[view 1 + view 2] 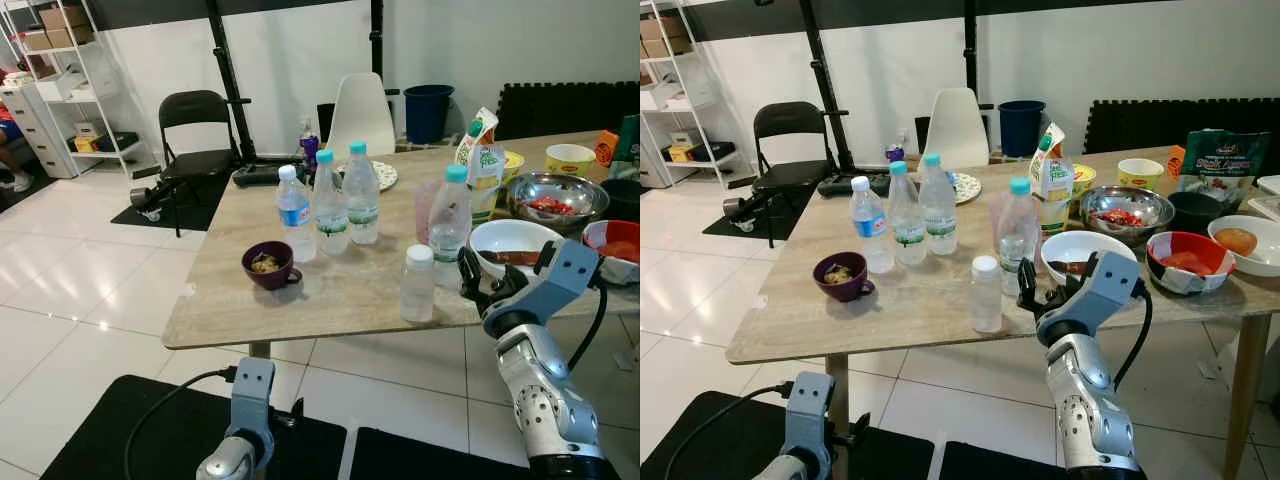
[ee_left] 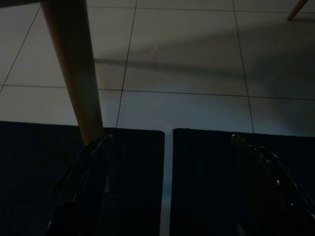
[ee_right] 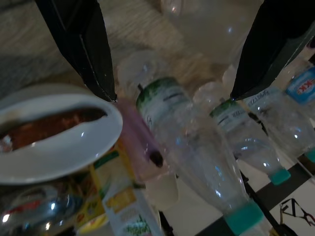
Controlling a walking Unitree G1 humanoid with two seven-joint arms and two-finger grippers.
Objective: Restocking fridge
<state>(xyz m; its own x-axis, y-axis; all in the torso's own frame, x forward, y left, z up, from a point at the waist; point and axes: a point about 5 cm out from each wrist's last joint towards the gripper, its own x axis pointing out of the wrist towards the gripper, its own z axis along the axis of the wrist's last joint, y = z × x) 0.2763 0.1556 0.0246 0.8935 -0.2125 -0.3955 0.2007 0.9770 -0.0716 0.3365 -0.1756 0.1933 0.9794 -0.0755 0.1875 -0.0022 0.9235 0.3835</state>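
Observation:
Several clear water bottles stand on the wooden table [image 1: 230,300]. A trio is grouped at the middle: one with a white cap [image 1: 295,213] and two with teal caps [image 1: 329,203] [image 1: 361,193]. Nearer the front edge are a taller teal-capped bottle [image 1: 450,225] and a short white-capped bottle [image 1: 417,284]. My right gripper [image 1: 468,272] is open at the front edge, just right of the short bottle, and holds nothing. In the right wrist view the teal-capped bottle [image 3: 187,142] lies ahead between the right gripper's [image 3: 172,94] fingers. My left gripper [image 2: 171,136] hangs open below the table over black mats.
A purple cup [image 1: 268,265] sits at front left. A white bowl [image 1: 515,240], a red bowl [image 1: 1185,262], a steel bowl [image 1: 555,197] and a juice carton [image 1: 482,160] crowd the right side. A table leg [image 2: 74,69], a black folding chair [image 1: 195,135] and a white chair [image 1: 360,112] stand around.

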